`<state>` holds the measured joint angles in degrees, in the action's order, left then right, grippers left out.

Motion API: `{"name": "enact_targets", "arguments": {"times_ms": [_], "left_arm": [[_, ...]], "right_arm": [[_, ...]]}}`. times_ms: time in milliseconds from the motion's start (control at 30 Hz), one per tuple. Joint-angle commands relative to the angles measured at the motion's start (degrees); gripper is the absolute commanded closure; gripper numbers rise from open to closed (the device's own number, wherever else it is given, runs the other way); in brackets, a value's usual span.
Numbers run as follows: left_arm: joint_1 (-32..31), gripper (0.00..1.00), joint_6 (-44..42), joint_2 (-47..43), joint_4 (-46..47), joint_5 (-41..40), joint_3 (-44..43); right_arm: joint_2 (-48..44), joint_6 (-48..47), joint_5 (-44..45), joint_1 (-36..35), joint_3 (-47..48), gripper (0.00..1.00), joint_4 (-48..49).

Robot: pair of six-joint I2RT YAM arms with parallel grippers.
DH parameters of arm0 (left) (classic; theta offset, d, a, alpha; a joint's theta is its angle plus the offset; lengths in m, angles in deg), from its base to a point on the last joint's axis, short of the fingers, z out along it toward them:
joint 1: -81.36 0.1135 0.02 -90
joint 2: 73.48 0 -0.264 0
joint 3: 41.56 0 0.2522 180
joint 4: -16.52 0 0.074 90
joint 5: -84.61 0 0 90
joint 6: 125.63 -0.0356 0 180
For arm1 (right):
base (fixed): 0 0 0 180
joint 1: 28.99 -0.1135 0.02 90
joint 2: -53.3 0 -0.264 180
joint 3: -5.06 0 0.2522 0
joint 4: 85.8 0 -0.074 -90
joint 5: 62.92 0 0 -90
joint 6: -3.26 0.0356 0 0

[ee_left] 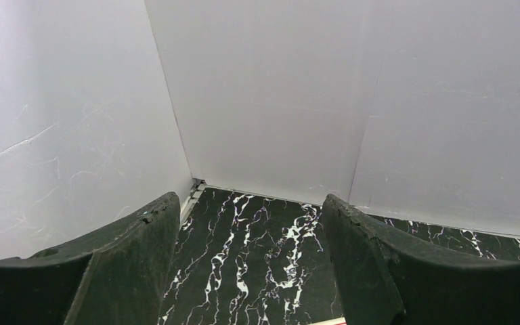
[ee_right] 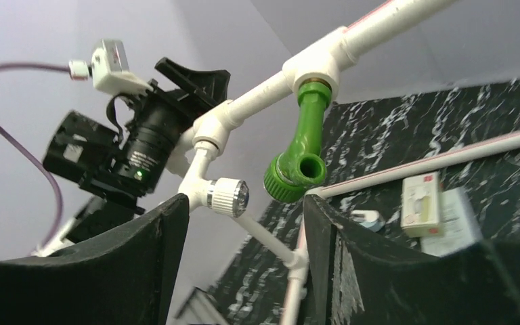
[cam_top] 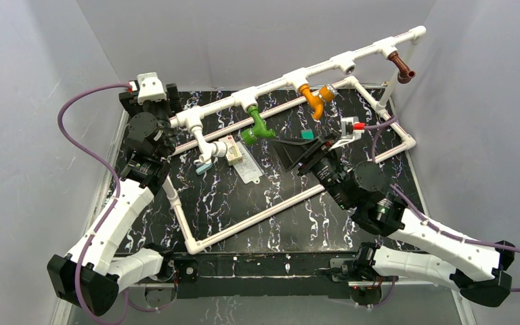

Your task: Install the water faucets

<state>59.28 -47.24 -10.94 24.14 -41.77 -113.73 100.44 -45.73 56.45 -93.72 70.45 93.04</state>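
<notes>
A long white pipe with tee sockets stands raised over the table. Four faucets hang from it: white, bright green, orange and brown. One tee between orange and brown is empty. My right gripper is open and empty, just right of and below the green faucet; in the right wrist view the white faucet's knob sits above its jaws. My left gripper is open and empty by the pipe's left end, facing the back corner.
A small beige box and a flat clear packet lie under the pipe. A teal piece lies near my right gripper. A white pipe frame borders the black marbled table. Grey walls enclose the table.
</notes>
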Motion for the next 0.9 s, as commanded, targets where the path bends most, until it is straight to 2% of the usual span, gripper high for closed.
{"name": "enact_targets", "arguments": {"times_ms": [0,167,300,533,667,867], "left_arm": [[-1.96,0.26,1.17,7.95,-25.17,3.96,8.32],[-1.94,0.26,1.25,7.86,-25.14,4.2,8.32],[-1.96,0.26,1.33,7.86,-25.17,4.45,8.31],[-1.91,0.26,1.41,8.08,-25.23,4.6,8.27],[-1.94,0.26,1.33,8.21,-25.18,4.48,8.28],[-1.91,0.26,1.33,8.52,-25.23,4.51,8.21]], "right_arm": [[0.57,-24.76,-5.33,0.04,7.15,0.29,-3.36],[1.2,-43.98,-11.2,0.04,11.04,0.3,-6.93],[1.46,-59.47,-14.36,0.04,13.37,0.25,-10.6],[1.45,-88.46,-21.55,0.04,14.88,0.25,-19.19],[2.31,-103.79,-21.42,0.04,14.6,0.25,-22.32],[5.16,-119.76,-16.28,0.04,12.7,0.26,-21.7]]}}
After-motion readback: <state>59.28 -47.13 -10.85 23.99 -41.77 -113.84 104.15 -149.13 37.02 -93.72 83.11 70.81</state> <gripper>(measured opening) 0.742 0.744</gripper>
